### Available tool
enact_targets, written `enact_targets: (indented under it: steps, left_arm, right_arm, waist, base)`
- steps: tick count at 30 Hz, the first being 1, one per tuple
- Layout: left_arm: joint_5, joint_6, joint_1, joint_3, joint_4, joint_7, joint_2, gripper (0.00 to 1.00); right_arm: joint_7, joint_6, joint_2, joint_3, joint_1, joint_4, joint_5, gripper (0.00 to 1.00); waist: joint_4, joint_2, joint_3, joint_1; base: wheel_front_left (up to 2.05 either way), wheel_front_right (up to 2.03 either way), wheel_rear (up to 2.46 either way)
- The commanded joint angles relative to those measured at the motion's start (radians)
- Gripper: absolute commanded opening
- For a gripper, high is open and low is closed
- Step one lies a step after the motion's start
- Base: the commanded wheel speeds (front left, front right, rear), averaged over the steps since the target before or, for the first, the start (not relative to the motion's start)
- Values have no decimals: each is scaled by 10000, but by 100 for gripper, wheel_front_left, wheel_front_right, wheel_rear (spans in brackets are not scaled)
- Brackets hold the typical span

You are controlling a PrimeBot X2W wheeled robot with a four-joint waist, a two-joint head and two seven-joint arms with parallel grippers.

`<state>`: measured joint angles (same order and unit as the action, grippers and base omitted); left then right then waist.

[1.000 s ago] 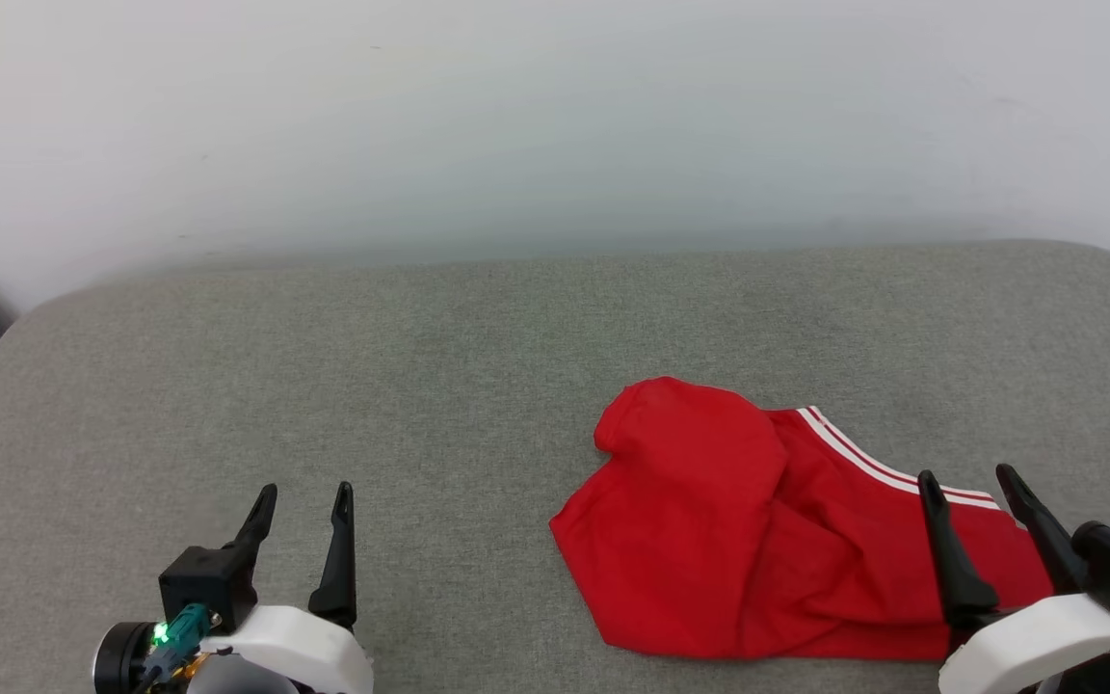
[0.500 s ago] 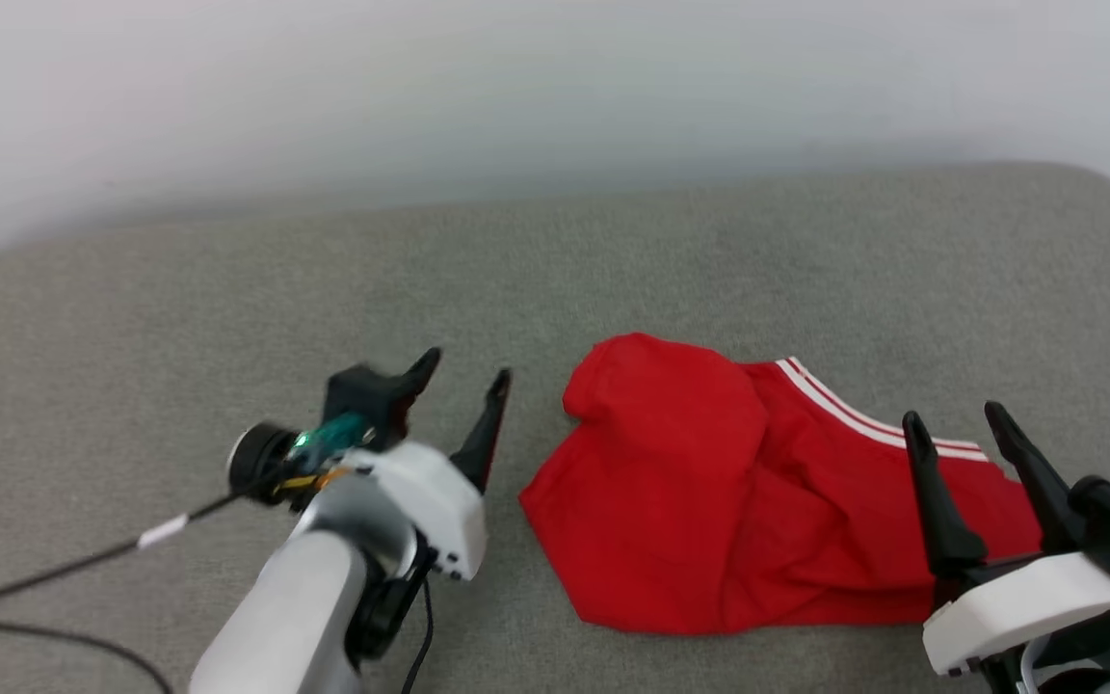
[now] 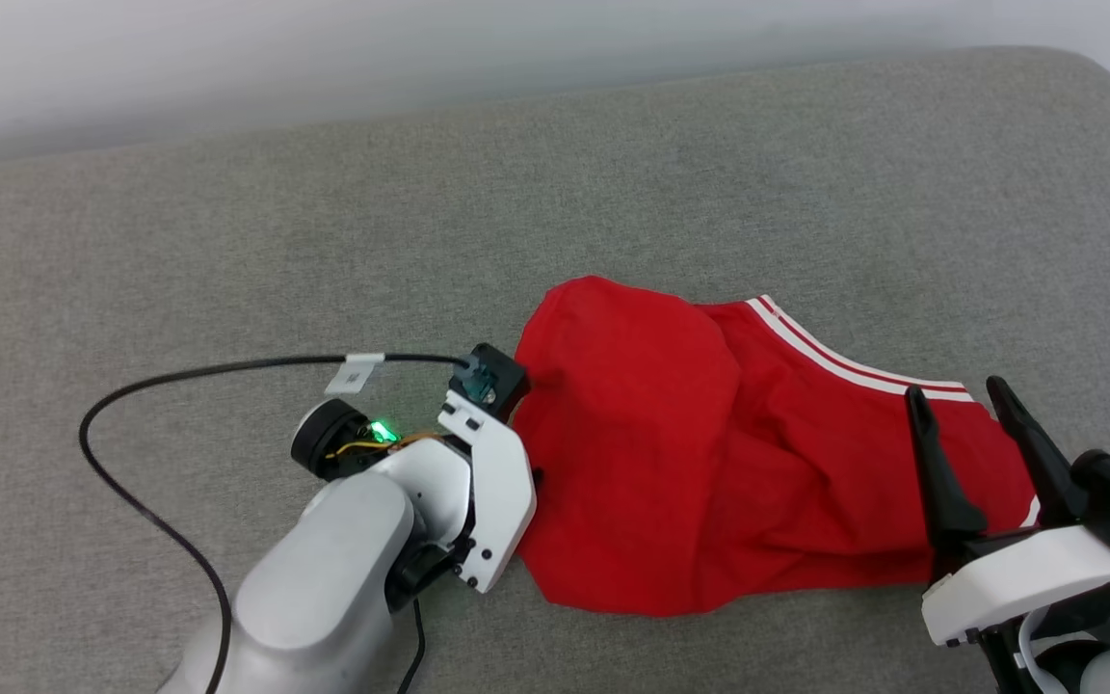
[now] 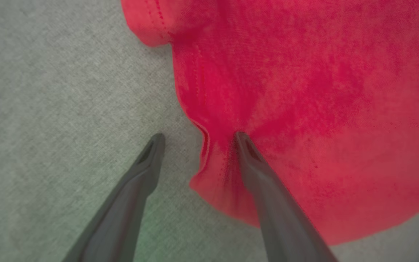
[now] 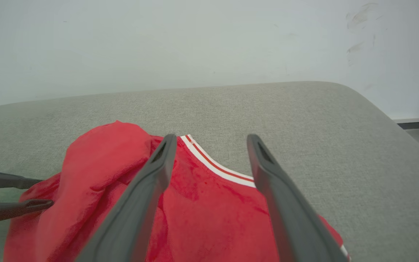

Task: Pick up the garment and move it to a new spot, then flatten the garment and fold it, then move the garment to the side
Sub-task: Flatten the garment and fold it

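The garment [image 3: 709, 453] lies bunched on the grey padded surface, red with a white-and-red striped trim [image 3: 834, 361] along its far edge. My left gripper [image 4: 199, 137] points down at its left hem [image 4: 204, 145] and is open. One finger rests on the bare grey surface, the other presses into the red cloth, and the hem lies between them. In the head view the left wrist housing [image 3: 488, 463] covers those fingers. My right gripper [image 3: 954, 388] stands open over the garment's right end [image 5: 209, 203], holding nothing.
The grey padded surface [image 3: 227, 241] stretches wide to the left and behind the garment, ending at a white wall [image 3: 227, 58]. A black cable [image 3: 179, 371] from my left wrist loops over the surface on the left. The surface's far right corner [image 5: 362, 98] is rounded.
My left arm has swung from the lower left across to the garment's left hem, fingers now pointing down. The head camera has tilted down. My right gripper has barely moved.
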<state>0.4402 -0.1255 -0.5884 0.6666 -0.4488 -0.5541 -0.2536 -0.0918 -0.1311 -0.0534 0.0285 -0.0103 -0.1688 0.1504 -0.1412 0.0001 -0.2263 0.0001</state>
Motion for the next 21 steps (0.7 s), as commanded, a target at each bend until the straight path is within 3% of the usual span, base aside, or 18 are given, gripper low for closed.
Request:
enact_targets:
  steps: [1,2,4,6,10,13,21]
  left_arm:
    - [128,-28,-142,248,-176,-422,-126,100]
    - [218,-38,-101,462,-319,-755,-179,100]
    - [398,-47,-48,798,-533,-1319,-255,41]
    - [664,-53,-41,1054,-630,-1644,-289,0]
    - [830,-55,-342,1375,-591,-1624,-420,0]
    - [726,27,-695,1116,-414,-827,-449,0]
    - [1006,1037,-183,-115,516,1449,-630,0]
  right_arm:
    - [53,7,42,22,-164,33,91,100]
    - [85,7,42,28,-182,60,100,100]
    - [147,5,41,19,-243,116,148,100]
    - [183,7,43,9,-314,166,188,100]
    - [273,7,43,-55,-391,263,192,100]
    - [303,7,44,-40,-444,291,158,100]
    - [94,5,42,361,-62,176,-6,100]
  waist:
    - [-77,-1,-125,-1]
    - [-98,-1,-163,-1]
    - [-133,-1,-215,-1]
    - [-162,-1,-285,-1]
    - [-145,-1,-301,-1]
    - [-6,-1,-169,-1]
    - [970,-1,573,-1]
  base:
    - [0,0,0]
    - [0,0,0]
    - [0,0,0]
    - [0,0,0]
    - [0,0,0]
    - [0,0,0]
    - [0,0,0]
